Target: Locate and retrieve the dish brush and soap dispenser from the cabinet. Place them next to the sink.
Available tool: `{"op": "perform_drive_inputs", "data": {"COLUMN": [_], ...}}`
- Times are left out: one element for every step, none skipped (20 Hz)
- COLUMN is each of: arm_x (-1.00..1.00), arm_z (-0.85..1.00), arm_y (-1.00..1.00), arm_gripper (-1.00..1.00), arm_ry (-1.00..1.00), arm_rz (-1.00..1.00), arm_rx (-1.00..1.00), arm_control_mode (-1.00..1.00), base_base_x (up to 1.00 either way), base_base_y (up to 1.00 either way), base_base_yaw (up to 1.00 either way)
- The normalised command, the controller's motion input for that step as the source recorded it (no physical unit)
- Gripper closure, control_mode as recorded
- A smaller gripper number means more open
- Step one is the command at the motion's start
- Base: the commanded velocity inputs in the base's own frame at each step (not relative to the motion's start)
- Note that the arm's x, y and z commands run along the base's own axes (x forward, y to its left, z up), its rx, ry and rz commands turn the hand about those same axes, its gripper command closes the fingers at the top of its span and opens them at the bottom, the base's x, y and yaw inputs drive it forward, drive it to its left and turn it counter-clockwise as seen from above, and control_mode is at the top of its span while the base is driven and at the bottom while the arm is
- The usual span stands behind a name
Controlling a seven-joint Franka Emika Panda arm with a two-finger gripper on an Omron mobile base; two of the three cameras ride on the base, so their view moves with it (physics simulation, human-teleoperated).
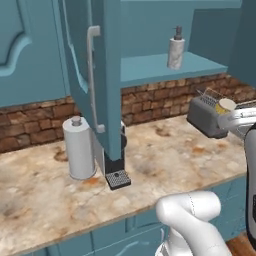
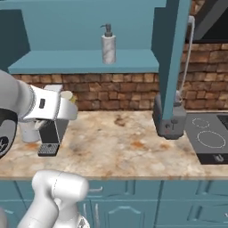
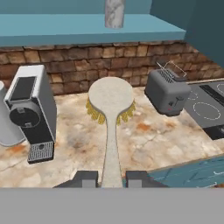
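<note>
Paper-towel roll (image 1: pixel 80 148): a white upright cylinder with a grey knob on top, stood at the left of the worktop.
Coffee machine (image 3: pixel 31 110): a boxy grey and black body with a perforated drip tray; no readable lettering can be made out.
Worktop (image 1: pixel 170 155): mottled beige stone with rusty patches, backed by a rough red-brown brick wall.
Cabinet (image 1: pixel 92 70): smooth teal-blue, its door swung open, with a long pale vertical bar handle.
Dish brush (image 3: pixel 110 109): a round pale head fringed with yellowish bristles on a slim tan handle; it is held above the worktop, between coffee machine and toaster in the hand view.
Claw (image 3: pixel 111 178): its two dark tips are closed tight on the handle end of the dish brush.
Soap dispenser (image 1: pixel 175 49): a marbled grey-white cylinder with a dark pump top, stood upright on the open cabinet shelf.
Toaster (image 3: pixel 167 90): rounded grey metal with a wire rack on top.
Hob (image 2: pixel 209 138): flat black with pale ring marks, at the right end of the worktop.
</note>
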Motion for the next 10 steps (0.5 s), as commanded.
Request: {"op": "perform_drive_inputs", "data": {"arm_x": [0.00,0.00,0.00,0.00,0.00,0.00,0.00,0.00,0.00,0.00], "arm_z": [0.00,0.00,0.00,0.00,0.00,0.00,0.00,0.00,0.00,0.00], "arm_y": [0.00,0.00,0.00,0.00,0.00,0.00,0.00,0.00,0.00,0.00], "arm_gripper": [1.00,1.00,1.00,1.00,1.00,1.00,1.00,1.00,1.00,1.00], "arm_ry": [0.00,0.00,0.00,0.00,0.00,0.00,0.00,0.00,0.00,0.00], "arm_rz": [0.00,0.00,0.00,0.00,0.00,0.00,0.00,0.00,0.00,0.00], "arm_rx": [0.00,0.00,0.00,0.00,0.00,0.00,0.00,0.00,0.00,0.00], "arm_control_mode": [1.00,1.00,1.00,1.00,1.00,1.00,1.00,1.00,1.00,1.00], "base_base_x": [0.00,0.00,0.00,0.00,0.00,0.00,0.00,0.00,0.00,0.00], "base_base_y": [0.00,0.00,0.00,0.00,0.00,0.00,0.00,0.00,0.00,0.00], "base_base_yaw": [-0.50,-0.50,-0.50,-0.50,-0.50,-0.50,-0.50,-0.50,-0.50,-0.49]}}
